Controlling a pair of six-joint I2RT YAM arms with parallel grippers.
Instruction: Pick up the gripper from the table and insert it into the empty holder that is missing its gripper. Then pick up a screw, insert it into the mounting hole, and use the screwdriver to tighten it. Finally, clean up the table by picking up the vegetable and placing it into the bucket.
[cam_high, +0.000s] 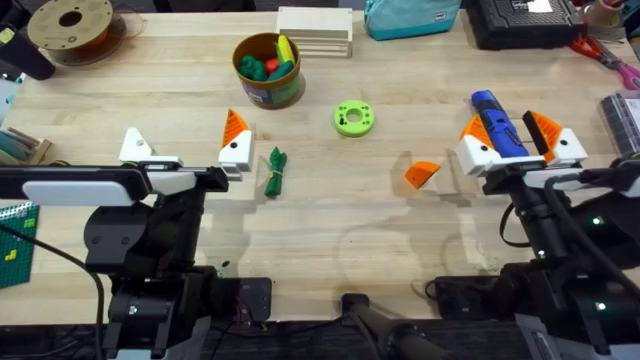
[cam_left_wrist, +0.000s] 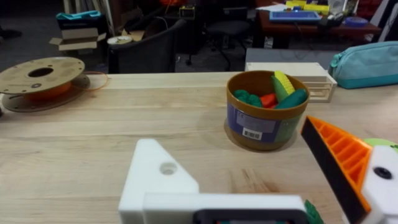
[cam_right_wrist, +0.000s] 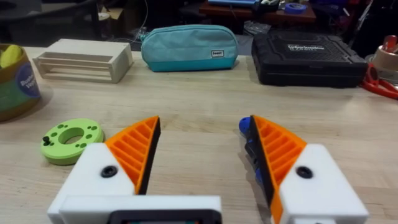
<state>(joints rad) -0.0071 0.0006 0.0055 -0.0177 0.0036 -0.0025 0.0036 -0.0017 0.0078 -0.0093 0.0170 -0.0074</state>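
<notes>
Overhead, loose part: I see the gripper (cam_high: 422, 173), the orange wedge, lying flat on the table (cam_high: 330, 240) right of centre, its pointed end toward the far right.

Overhead, right arm: my right gripper (cam_high: 509, 140) sits just right of the wedge and a little farther back, so this is clearly the nearer arm. Its fingers stand apart with the screwdriver (cam_high: 498, 124) lying between them, long axis running near to far; I cannot tell whether the pads press on it.

Overhead, left arm: my left gripper (cam_high: 185, 148) is spread wide with nothing between the fingers. Its left finger is the empty holder (cam_high: 134, 146), bare white; its right finger carries an orange pad.

Overhead, cleanup items: the vegetable (cam_high: 276, 170) lies just right of the left gripper, long axis near to far. The bucket (cam_high: 268, 70) stands farther back, already holding toy produce.

Left wrist, holder: the empty holder (cam_left_wrist: 155, 180) shows one round mounting hole on its white face. The bucket (cam_left_wrist: 267, 109) stands beyond.

Right wrist, tool: both orange pads are well apart, with the blue screwdriver (cam_right_wrist: 249, 140) against the inner side of the right one. A lime-green ring (cam_right_wrist: 72, 140) lies off to the left.

Judgement, coming move: the wedge lies left of my right gripper and must travel leftward across the table to the holder.
</notes>
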